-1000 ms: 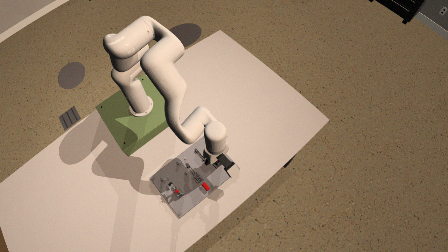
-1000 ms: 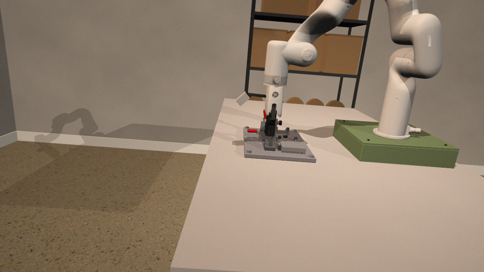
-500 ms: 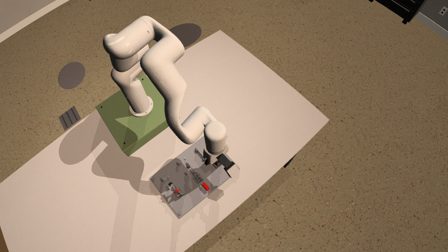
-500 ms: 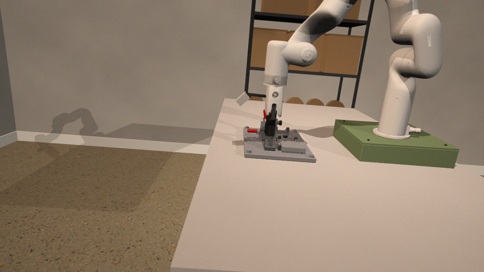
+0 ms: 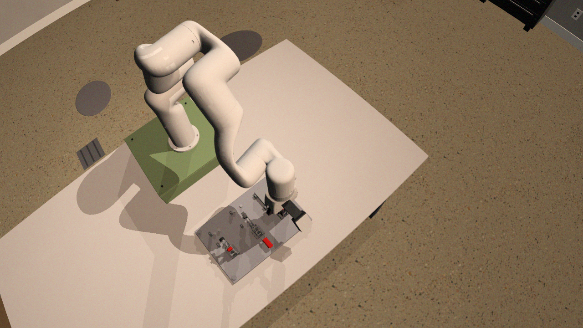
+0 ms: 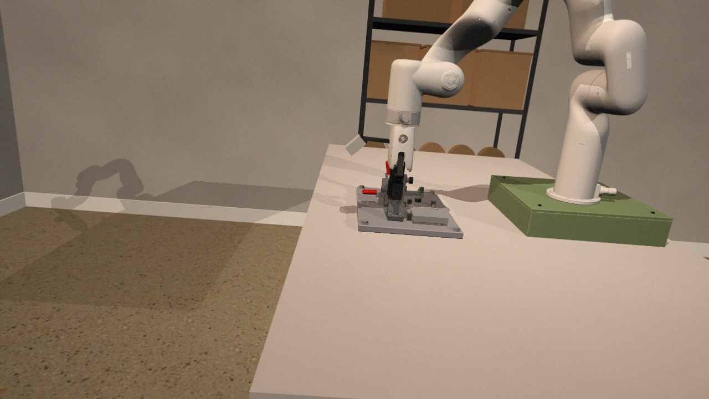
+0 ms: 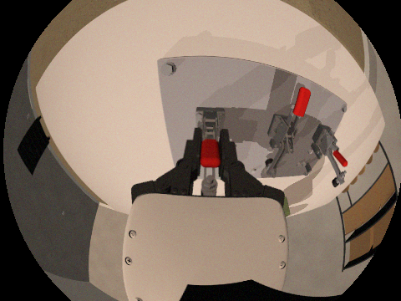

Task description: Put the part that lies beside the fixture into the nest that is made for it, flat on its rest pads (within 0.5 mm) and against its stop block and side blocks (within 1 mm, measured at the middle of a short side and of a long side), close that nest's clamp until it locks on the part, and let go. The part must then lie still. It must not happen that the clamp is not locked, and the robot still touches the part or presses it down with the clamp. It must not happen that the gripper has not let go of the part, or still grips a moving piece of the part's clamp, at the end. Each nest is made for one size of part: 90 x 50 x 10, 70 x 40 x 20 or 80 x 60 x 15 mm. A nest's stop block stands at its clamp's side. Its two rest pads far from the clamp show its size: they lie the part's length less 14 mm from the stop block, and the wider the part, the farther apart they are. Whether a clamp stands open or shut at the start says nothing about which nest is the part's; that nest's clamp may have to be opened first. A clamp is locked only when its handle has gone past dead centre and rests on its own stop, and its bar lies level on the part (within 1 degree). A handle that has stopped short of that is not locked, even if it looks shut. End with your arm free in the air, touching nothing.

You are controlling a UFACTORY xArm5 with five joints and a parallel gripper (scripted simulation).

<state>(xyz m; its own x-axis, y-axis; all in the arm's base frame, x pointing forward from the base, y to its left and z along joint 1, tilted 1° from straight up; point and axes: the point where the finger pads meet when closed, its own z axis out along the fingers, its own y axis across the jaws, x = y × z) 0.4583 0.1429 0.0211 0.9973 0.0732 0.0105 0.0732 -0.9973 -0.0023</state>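
Note:
A grey fixture plate (image 5: 240, 267) (image 6: 406, 230) (image 7: 184, 89) with three toggle clamps lies near the table edge. My gripper (image 7: 210, 139) (image 6: 396, 190) (image 5: 280, 212) is shut on the red handle (image 7: 210, 153) of the clamp at the end of the plate nearest the exterior camera. The part, a flat grey block (image 6: 430, 215), lies on the plate in that clamp's nest, on the side towards the arm's base. In the wrist view the gripper body hides it. The middle clamp's red handle (image 5: 268, 242) (image 6: 368, 191) (image 7: 302, 102) lies flat, pointing at the table edge. The third clamp's handle (image 5: 230, 248) (image 6: 387, 167) (image 7: 339, 159) stands up.
The arm stands on a green base (image 5: 171, 171) (image 6: 585, 218) beside the plate. The table edge (image 5: 326, 253) runs close behind the clamps. A shelf rack with cardboard boxes (image 6: 446, 74) stands beyond the table's far end.

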